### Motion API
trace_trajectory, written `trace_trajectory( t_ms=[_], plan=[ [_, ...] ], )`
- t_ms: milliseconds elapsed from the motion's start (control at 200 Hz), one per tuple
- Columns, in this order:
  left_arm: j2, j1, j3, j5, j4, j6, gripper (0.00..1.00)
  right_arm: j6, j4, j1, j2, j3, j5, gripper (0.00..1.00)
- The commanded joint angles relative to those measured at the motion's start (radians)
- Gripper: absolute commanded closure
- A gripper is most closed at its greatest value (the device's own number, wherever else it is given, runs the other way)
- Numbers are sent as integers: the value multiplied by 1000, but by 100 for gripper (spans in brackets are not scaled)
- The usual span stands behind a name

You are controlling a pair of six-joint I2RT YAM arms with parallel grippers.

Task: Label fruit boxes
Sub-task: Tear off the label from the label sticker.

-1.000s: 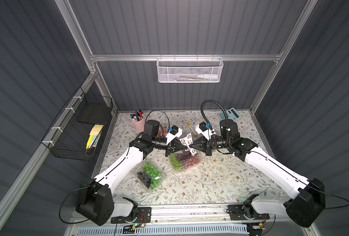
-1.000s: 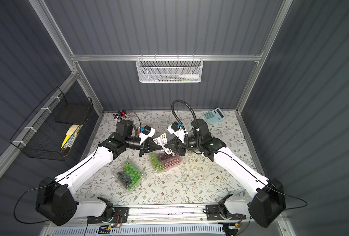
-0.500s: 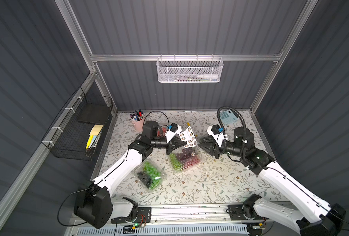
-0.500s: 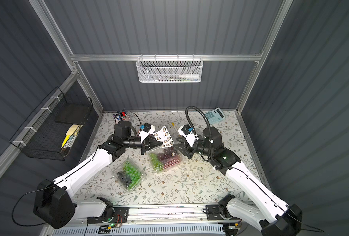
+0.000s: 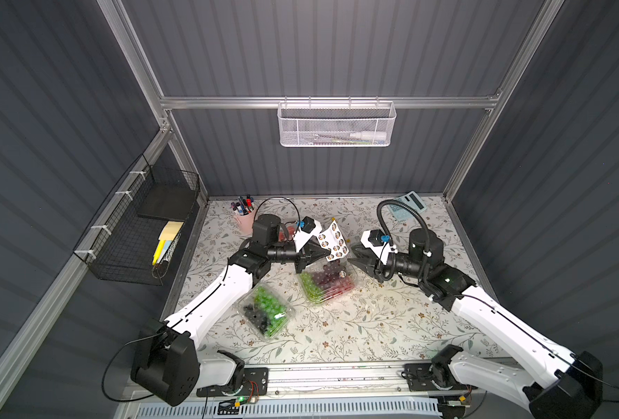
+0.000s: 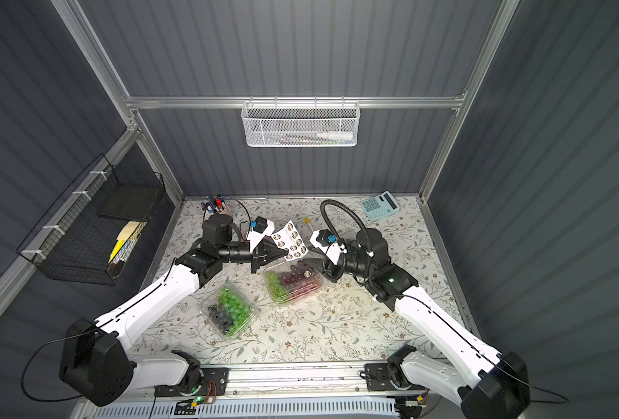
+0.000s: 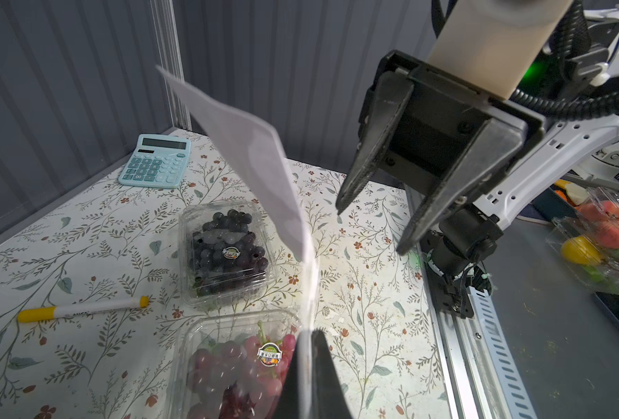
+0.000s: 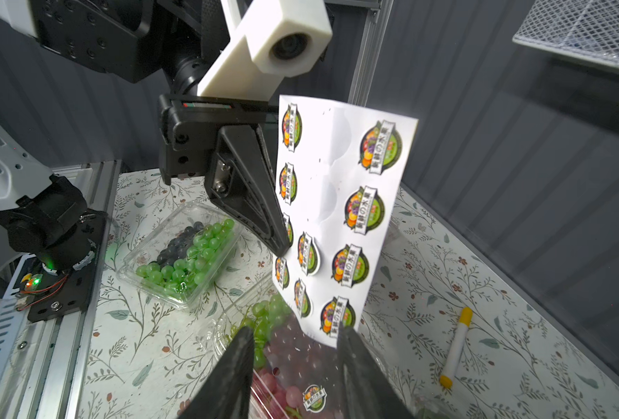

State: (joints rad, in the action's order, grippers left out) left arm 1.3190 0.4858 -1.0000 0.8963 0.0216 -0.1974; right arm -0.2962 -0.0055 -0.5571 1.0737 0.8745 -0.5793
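My left gripper (image 7: 306, 333) is shut on the edge of the white sticker sheet (image 8: 337, 203), holding it upright above the green-and-red grapes box (image 5: 328, 283). That box carries a round sticker (image 8: 314, 398). My right gripper (image 8: 295, 330) is open and empty, hovering over the same box just right of the sheet (image 5: 331, 240). The blueberries box (image 7: 226, 246) lies beyond it and also bears a sticker. The green-and-black grapes box (image 5: 266, 312) sits nearer the front left. A patch of red from the strawberries box (image 5: 285, 232) shows behind my left wrist.
A yellow-capped marker (image 7: 83, 310) lies on the floral mat near the blueberries. A calculator (image 5: 407, 205) sits at the back right and a pink pen cup (image 5: 244, 217) at the back left. A wire basket (image 5: 141, 232) hangs on the left wall.
My right gripper has drawn back to the right, away from the sheet, and opened. The left gripper still holds the sheet, now tilted more upright.
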Motion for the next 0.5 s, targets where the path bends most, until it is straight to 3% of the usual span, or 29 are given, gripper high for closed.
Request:
trace_trajectory(
  t_ms=[0,490],
  plan=[
    [-20,7,3,0,7,3,100,-19,65,-4,24,42,-43,59],
    [-16,7,1,3,9,0,100,4,147,-12,128,76,-84,63]
  ],
)
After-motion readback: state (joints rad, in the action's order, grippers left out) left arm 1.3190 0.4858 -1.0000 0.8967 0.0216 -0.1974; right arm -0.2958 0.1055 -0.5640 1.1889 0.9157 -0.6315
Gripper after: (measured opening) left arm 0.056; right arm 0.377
